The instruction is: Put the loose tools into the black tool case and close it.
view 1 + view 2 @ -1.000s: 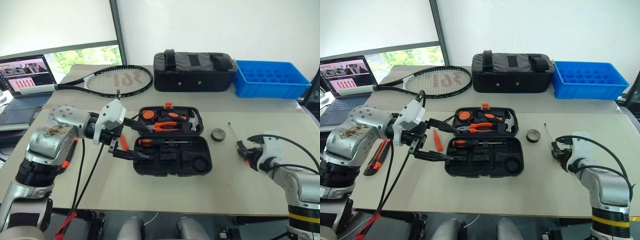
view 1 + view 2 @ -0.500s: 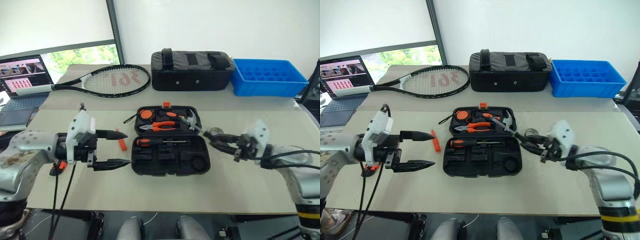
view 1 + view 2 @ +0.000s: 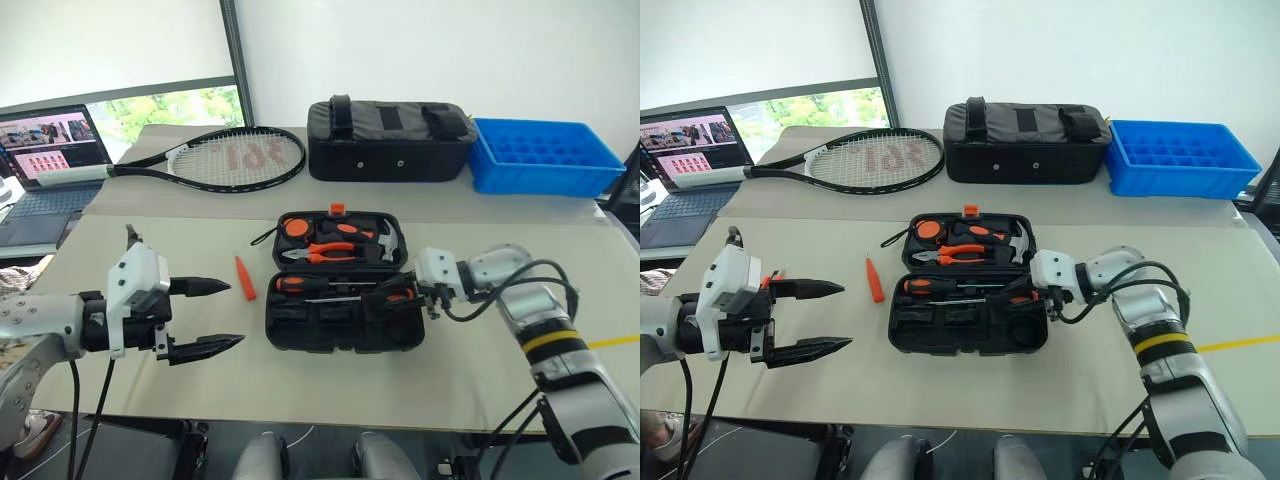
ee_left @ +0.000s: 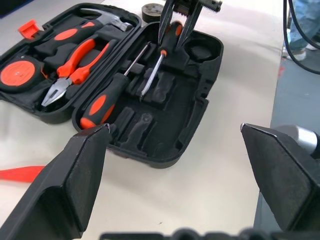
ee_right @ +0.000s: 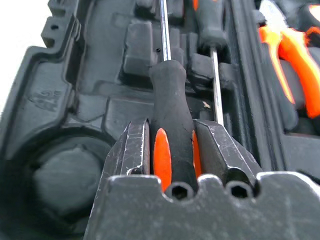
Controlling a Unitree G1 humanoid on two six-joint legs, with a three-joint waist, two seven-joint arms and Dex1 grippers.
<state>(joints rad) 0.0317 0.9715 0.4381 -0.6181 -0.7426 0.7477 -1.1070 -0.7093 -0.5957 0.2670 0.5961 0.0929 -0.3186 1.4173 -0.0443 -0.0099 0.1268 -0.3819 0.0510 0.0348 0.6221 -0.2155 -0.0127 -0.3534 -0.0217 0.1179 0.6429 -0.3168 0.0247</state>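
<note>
The black tool case (image 3: 300,330) lies open mid-table, with pliers, a hammer and a tape measure in its far half. One screwdriver (image 3: 300,283) rests in a slot of the near half. My right gripper (image 3: 385,298) is shut on the orange-and-black handle of a second screwdriver (image 5: 170,95), holding it low over the near half's slots, shaft (image 4: 152,75) pointing along them. My left gripper (image 3: 232,314) hangs open to the left of the case, holding nothing. A small orange pointed piece (image 3: 243,277) lies on the table between it and the case. A dark tape roll (image 4: 151,8) sits just right of the case.
A tennis racket (image 3: 225,160), a black fabric bag (image 3: 390,140) and a blue crate (image 3: 545,155) line the back of the table. A laptop (image 3: 50,150) stands at the far left.
My right gripper has swung left with the screwdriver, from the table's right side to over the case's near half. My left gripper has drawn back from the case, still open.
</note>
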